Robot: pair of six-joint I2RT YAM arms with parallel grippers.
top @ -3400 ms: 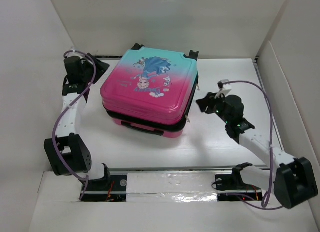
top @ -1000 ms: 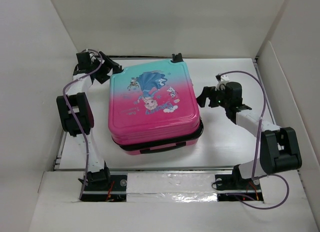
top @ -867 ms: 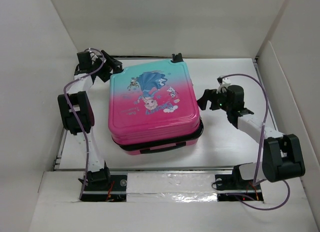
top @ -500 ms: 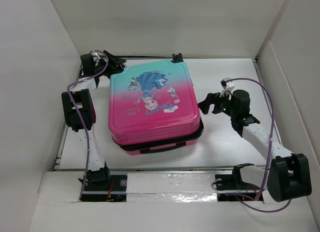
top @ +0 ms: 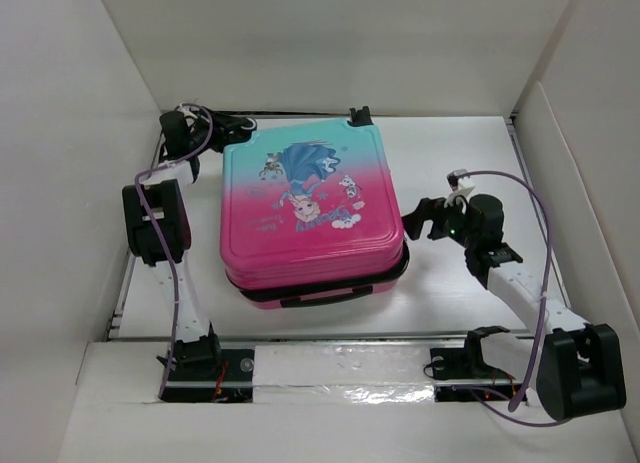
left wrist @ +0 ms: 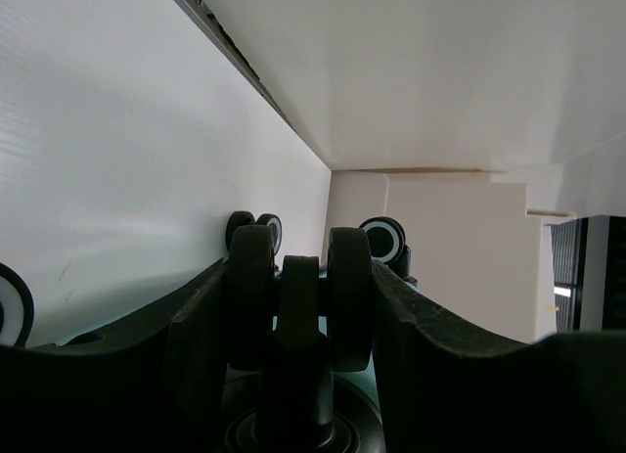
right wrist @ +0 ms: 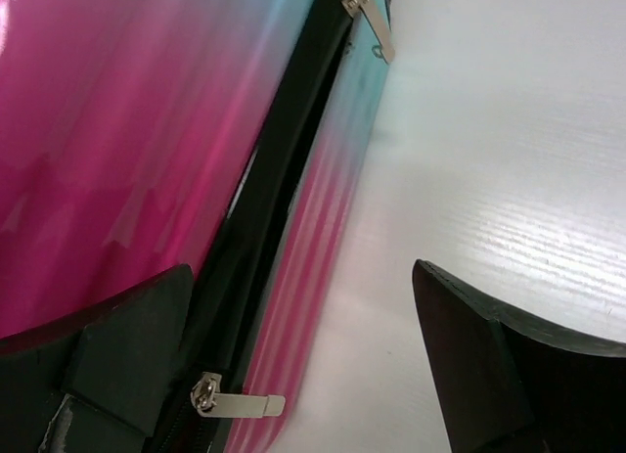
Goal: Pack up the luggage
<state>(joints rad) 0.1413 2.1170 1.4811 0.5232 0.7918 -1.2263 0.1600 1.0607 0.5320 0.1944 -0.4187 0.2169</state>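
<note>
The luggage [top: 310, 218], a pink-to-teal hard shell with a cartoon print, lies flat and closed in the middle of the table. My left gripper [top: 238, 133] is at its far left corner. In the left wrist view that gripper [left wrist: 298, 277] is shut on a black twin wheel [left wrist: 349, 296], one finger pressed against each side. My right gripper [top: 418, 218] hangs open just off the case's right side. In the right wrist view its open fingers [right wrist: 303, 272] straddle the black zip seam [right wrist: 279, 169], with a silver zip pull [right wrist: 245, 405] low between them and another [right wrist: 375, 27] farther along.
White walls [top: 70, 133] close in the left, back and right sides. Another wheel [top: 360, 115] sticks out at the case's far edge. A black carry handle [top: 315, 301] faces the near rail [top: 330, 363]. More wheels [left wrist: 383, 238] show beyond the gripped one.
My left gripper has closed onto the wheel at the far left corner. The case has shifted slightly to the right. The right gripper has opened wider.
</note>
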